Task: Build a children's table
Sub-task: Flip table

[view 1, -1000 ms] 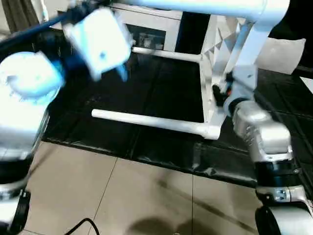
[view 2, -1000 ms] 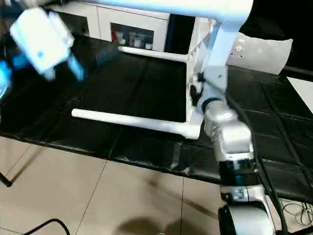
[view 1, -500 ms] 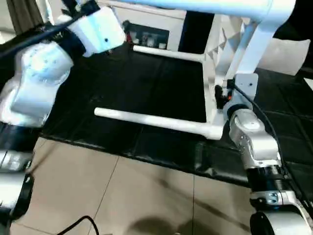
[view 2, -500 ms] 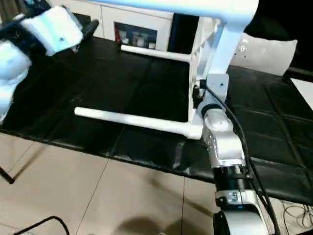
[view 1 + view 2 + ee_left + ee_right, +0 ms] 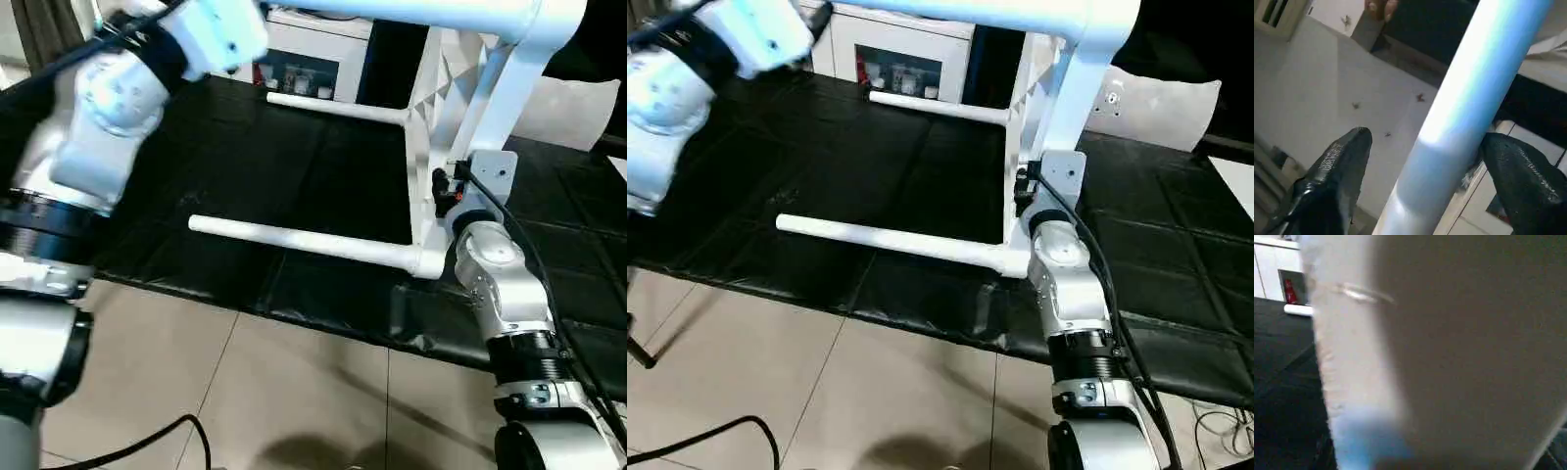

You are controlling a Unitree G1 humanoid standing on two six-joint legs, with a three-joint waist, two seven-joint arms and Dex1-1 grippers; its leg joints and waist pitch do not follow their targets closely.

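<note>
The children's table lies on its side on the black mat, its ribbed top standing upright. Two white legs run level to the left, a near leg and a far leg. An upper leg crosses the top of the eye views. My left arm is raised at the far left. In the left wrist view my left gripper is open, its black fingers on either side of a white leg. My right gripper sits against the table top's lower edge, close to the near leg's socket.
White cabinets with glass doors stand behind the mat. A white cushion-like object lies at the back right. The mat's front edge drops to a tiled floor, where a black cable runs.
My left arm has shifted and its gripper now straddles the upper leg. My right forearm has stayed close under the table top's edge. The table has not moved.
</note>
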